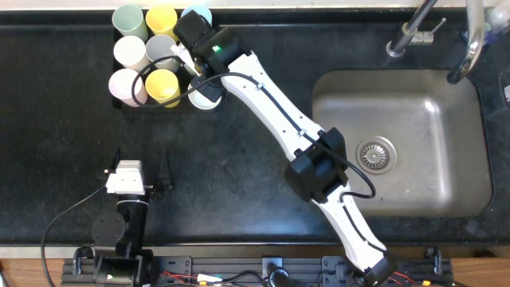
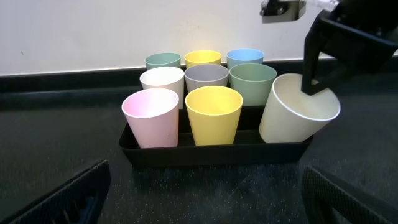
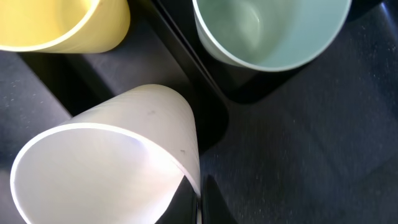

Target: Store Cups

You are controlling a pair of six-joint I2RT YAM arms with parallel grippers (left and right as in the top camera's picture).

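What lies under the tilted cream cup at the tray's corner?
A corner slot of the black tray lies under the cream cup. The tray's wall hides the cup's base and any contact.

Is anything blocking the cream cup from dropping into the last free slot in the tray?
Nothing visible does. The cream cup, held tilted by the right gripper, has its base at the black tray's one free corner slot, next to the yellow cup and a green cup. Neither leans into that slot.

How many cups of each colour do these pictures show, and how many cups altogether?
Green cups: 2
Yellow cups: 2
White cups: 2
Blue cup: 1
Grey cup: 1
Pink cup: 1
Total: 9
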